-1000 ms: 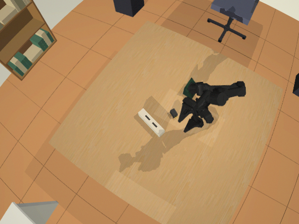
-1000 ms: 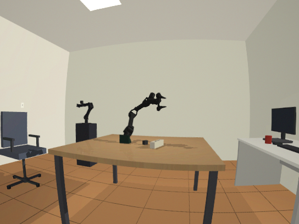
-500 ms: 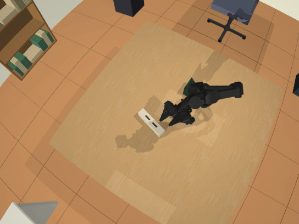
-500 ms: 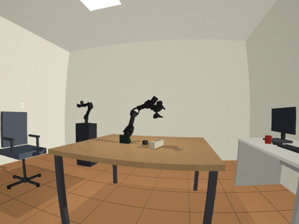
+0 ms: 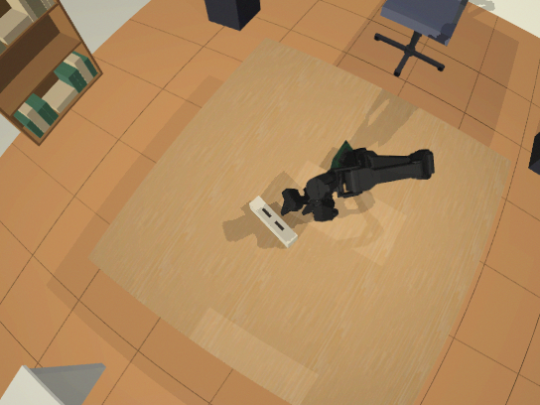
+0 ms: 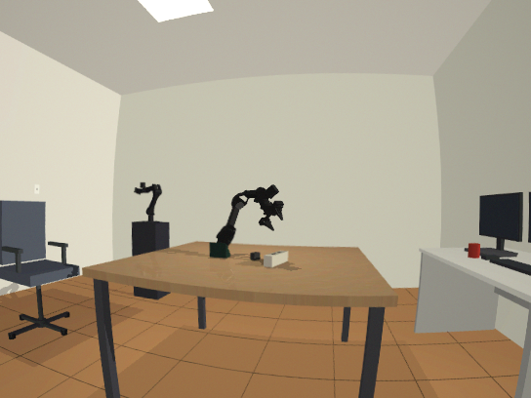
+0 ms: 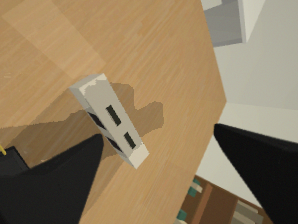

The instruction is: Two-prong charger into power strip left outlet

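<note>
Exterior view: our charger sits on the table, between the base and the strip. From above, the arm hides it; the wrist view catches it at the left edge, a yellow prong showing, so we judge its metal could be kept out of our grip. Near the strip, it should need only a short carry. The strip lies with its slots facing up, which suits a straight downward push through the shutter. Our gripper hangs above the table, tilted, fingers wide with nothing between them, presumably to leave room around the charger's body. We should line up over the charger first; a skewed grip could bring the prongs in crooked.
</note>
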Robot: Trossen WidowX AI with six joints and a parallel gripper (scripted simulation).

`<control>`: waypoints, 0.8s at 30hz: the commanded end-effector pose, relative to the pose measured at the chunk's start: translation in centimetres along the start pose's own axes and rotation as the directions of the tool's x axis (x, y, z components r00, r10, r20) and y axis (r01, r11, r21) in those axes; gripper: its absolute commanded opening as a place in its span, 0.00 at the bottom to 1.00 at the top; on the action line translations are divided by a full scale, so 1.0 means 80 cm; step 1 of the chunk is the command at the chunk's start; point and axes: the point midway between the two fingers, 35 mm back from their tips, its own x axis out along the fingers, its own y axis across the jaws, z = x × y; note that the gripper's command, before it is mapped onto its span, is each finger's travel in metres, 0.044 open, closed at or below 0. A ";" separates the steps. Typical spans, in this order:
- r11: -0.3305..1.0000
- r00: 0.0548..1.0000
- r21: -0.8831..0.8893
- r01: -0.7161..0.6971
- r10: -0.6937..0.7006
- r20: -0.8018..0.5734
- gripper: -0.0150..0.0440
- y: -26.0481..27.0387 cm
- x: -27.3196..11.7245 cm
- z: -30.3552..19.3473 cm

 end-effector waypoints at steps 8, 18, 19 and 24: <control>0.949 0.948 -0.060 -0.310 0.304 -0.090 1.00 0.082 0.034 -0.047; 0.812 0.819 -0.109 -0.573 0.562 -0.119 1.00 0.153 0.040 -0.075; 0.794 0.802 -0.113 -0.597 0.585 -0.119 1.00 0.160 0.039 -0.077; 0.747 0.757 -0.125 -0.653 0.643 -0.117 1.00 0.177 0.036 -0.081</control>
